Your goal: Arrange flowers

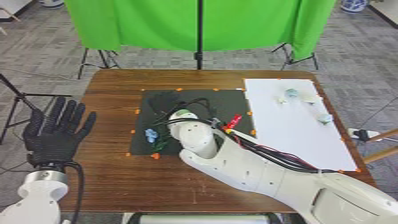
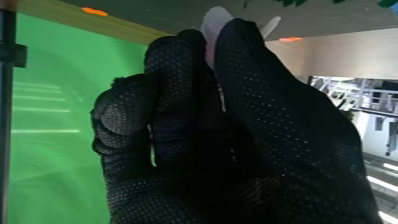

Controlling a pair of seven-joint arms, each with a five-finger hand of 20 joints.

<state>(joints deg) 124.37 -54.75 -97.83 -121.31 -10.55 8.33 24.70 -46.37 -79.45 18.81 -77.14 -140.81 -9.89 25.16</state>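
Fingers of the right hand pinch a pale thing, mostly hidden; left hand, fingers apart.

The left hand is spread open; the right hand pinches.

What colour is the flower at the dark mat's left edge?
Blue; the flower shows best in the head view.

Two robot hands, one desk! On it, one dark mat, one white sheet, flowers too small to count!
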